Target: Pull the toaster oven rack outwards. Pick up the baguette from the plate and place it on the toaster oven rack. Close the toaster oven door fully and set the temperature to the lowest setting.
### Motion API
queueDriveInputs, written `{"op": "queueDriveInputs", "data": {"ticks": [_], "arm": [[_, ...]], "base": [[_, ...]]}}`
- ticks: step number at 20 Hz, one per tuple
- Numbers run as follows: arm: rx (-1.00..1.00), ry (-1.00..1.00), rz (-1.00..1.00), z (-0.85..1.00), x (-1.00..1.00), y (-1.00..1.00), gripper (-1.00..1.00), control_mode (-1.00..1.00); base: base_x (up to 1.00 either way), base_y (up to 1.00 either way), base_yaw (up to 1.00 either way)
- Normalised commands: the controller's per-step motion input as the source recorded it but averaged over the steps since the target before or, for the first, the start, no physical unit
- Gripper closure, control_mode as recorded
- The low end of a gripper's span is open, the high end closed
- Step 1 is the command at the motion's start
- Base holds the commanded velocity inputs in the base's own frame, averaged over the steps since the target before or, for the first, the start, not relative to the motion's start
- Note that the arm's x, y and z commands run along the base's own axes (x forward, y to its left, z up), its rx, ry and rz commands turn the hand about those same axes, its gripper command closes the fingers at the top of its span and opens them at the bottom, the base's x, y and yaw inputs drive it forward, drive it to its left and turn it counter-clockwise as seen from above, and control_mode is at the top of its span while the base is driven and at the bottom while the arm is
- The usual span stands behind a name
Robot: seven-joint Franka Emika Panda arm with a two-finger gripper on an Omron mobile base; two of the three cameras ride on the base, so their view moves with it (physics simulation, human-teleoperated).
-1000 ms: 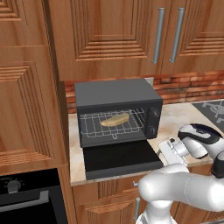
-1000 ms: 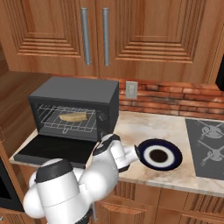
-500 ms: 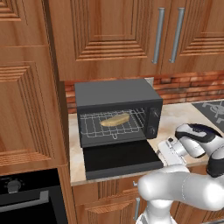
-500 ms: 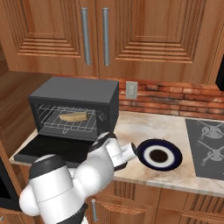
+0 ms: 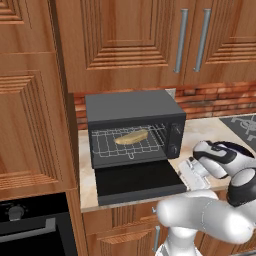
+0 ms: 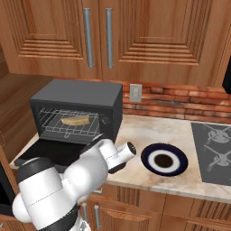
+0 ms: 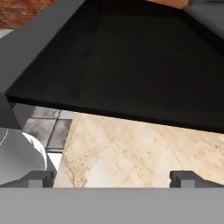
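The toaster oven door (image 5: pixel 137 181) hangs flat open over the table (image 6: pixel 149 135) edge, just in front of the tool (image 7: pixel 113 178), whose two fingertips (image 7: pixel 35 177) stand well apart with nothing between them. I'd judge that door to be a stiff, light, hinged panel, smooth and a bit slippery on its black face. It wants no pinching, just a lift from beneath its free front edge, near the middle so it swings up evenly.

Beyond the tool, inside the toaster oven (image 5: pixel 134 126), the baguette (image 5: pixel 131 137) already lies on the rack (image 5: pixel 129 144). The plate (image 6: pixel 164 160) sits bare, off to the tool's side on the table.

The hand camera looks down across the door's upper face with the marbled table below, showing how low the tool is. The base cameras give what that one cannot: the loaf, the rack, the narrow control strip (image 5: pixel 175 137), and the arm's wrist hiding the tool itself in the right base view.
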Motion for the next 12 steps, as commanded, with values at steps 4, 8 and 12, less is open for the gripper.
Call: {"op": "queueDriveInputs", "data": {"ticks": [4,8,12], "arm": [[0.0,0.35,0.0,0.0,-0.46,1.0,-1.0,-1.0],[0.03,0.37,0.0,0.1,-0.51,0.95,-1.0,-1.0],[0.1,0.4,0.0,0.03,-0.48,0.8,-1.0,-1.0]], "base": [[0.0,0.0,0.0],[0.0,0.0,0.0],[0.0,0.0,0.0]]}}
